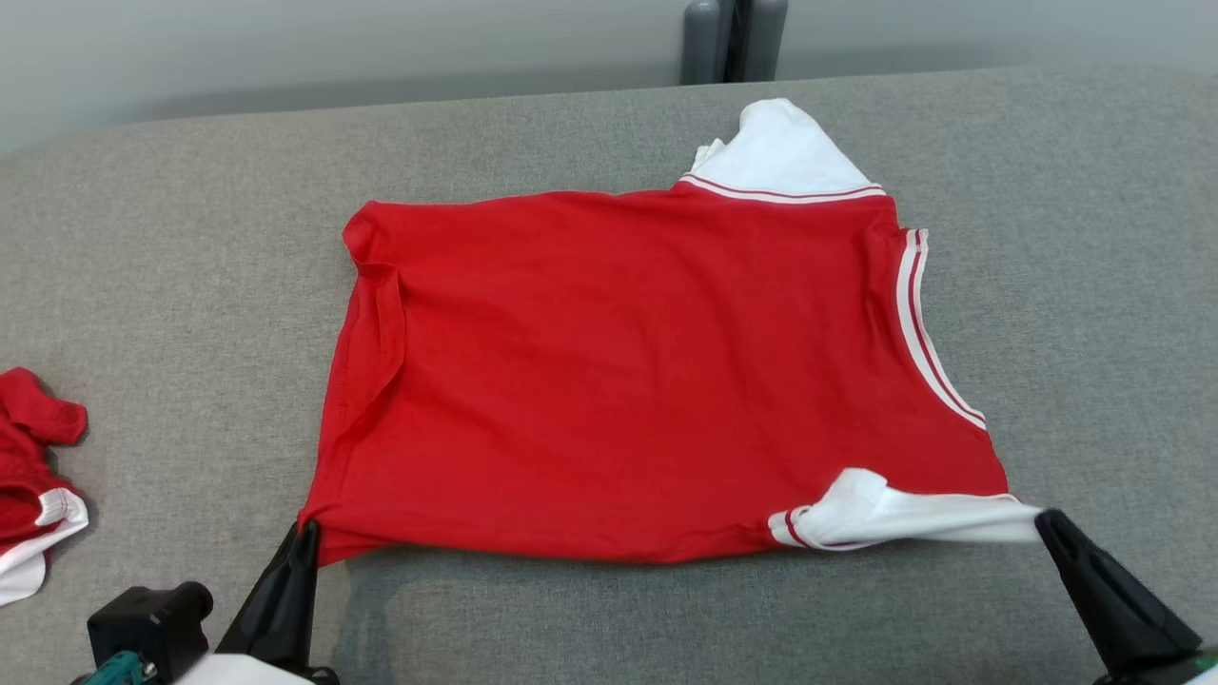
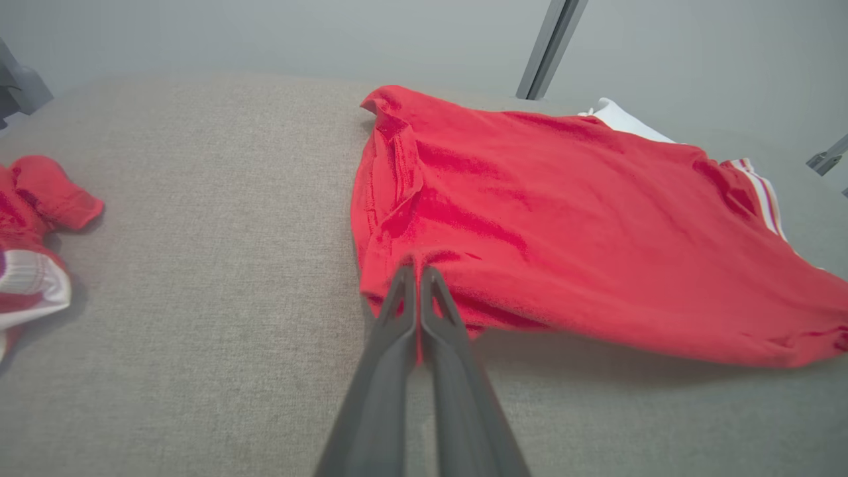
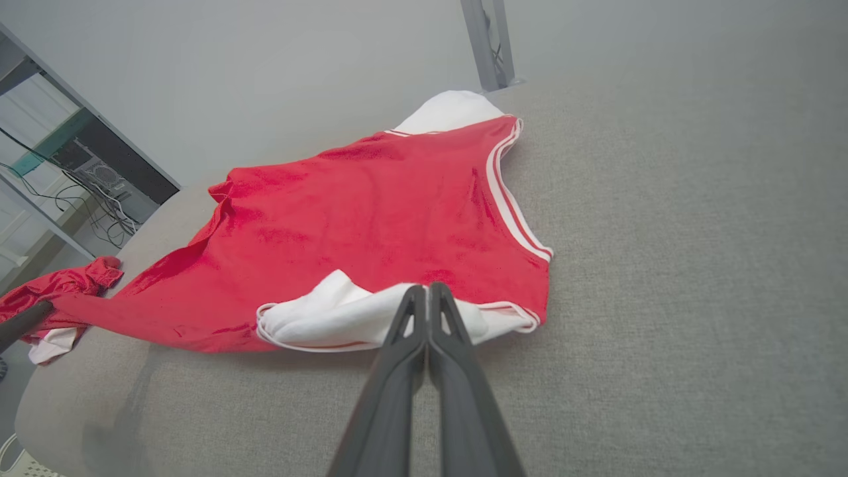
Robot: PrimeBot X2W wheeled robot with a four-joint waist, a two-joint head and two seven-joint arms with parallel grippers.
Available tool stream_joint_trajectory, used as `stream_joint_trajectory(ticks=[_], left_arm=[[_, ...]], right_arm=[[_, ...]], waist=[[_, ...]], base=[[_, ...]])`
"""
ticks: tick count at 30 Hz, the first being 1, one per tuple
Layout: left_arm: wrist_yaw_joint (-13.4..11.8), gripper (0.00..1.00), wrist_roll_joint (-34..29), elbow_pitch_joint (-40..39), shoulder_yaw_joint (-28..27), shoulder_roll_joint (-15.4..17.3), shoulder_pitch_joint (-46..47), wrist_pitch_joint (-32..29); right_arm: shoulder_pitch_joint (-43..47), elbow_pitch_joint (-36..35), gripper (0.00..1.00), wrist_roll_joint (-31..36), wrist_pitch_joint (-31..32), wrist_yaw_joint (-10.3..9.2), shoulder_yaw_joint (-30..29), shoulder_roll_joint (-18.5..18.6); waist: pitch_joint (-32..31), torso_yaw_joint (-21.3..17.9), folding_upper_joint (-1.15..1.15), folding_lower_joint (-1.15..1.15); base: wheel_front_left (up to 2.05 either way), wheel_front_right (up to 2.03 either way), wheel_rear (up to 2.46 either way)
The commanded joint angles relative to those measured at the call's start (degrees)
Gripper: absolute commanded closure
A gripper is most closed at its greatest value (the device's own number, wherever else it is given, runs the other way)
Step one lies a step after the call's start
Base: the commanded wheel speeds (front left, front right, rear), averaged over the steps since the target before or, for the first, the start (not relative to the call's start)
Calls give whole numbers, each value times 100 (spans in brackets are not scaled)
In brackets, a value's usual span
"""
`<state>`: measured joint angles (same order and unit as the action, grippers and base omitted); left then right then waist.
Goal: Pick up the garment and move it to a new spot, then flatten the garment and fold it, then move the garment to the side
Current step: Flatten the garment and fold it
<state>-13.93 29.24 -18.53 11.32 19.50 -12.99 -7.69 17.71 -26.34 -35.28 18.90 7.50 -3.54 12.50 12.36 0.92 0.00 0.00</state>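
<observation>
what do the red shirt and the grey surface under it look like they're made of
Shirt: soft matte knit, probably cotton jersey; it drapes and creases loosely. Surface: grey woven upholstery-type cloth, matte, with a coarse flecked weave visible in the wrist views; what lies beneath is hidden.

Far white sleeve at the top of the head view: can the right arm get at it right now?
Probably not yet. The right gripper is shut on the near white sleeve and must let go first. Otherwise only the flat red garment lies between it and the far white sleeve.
</observation>
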Motion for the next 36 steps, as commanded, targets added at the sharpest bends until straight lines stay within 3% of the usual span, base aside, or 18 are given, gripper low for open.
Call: stream_joint_trajectory(ticks=[1, 7, 14, 26, 27, 28, 29, 30, 31, 36], left_arm=[[29, 100, 30, -15, -15, 48, 204, -31], [178, 100, 63, 78, -33, 157, 724, -166], [336, 100, 193, 471, -83, 159, 1331, -158], [718, 100, 386, 1591, 95, -26, 1970, 67], [741, 66, 383, 1665, 110, -38, 2004, 94], [763, 29, 371, 1730, 128, -46, 2029, 132], [777, 0, 352, 1782, 133, -65, 2062, 189], [783, 0, 336, 1818, 130, -97, 2092, 267], [779, 0, 315, 1836, 129, -125, 2113, 358], [655, 0, 209, 1759, -10, -334, 2099, 1055]], right_arm=[[-215, 5, 100, 17, 42, -2, 11, 95], [-1299, 299, 100, -37, 119, -2, 367, 651], [-2492, 1111, 100, -57, -285, -4, 842, 1228], [-3557, 2716, 100, -269, -1500, -2, 2011, 1633], [-3610, 2815, 100, -312, -1606, -1, 2069, 1616], [-3651, 2905, 78, -295, -1713, -2, 2111, 1641], [-3669, 2999, 51, -305, -1823, -2, 2141, 1649], [-3667, 3072, 7, -337, -1926, -2, 2149, 1625], [-3668, 3124, 0, -309, -2063, -2, 2134, 1619], [-3474, 3323, 0, 11, -2712, -2, 1838, 1414]], waist=[[88, 6, 0, 0], [499, 30, 0, 0], [1017, 123, 0, 0], [1374, 180, 0, 0], [1372, 183, 0, 0], [1365, 185, 0, 0], [1351, 189, 0, 0], [1324, 191, 0, 0], [1295, 194, 0, 0], [1065, 157, 0, 0]], base=[[0, 0, 0], [0, 0, 0], [0, 0, 0], [0, 0, 0], [0, 0, 0], [0, 0, 0], [0, 0, 0], [0, 0, 0], [0, 0, 0], [0, 0, 0]])
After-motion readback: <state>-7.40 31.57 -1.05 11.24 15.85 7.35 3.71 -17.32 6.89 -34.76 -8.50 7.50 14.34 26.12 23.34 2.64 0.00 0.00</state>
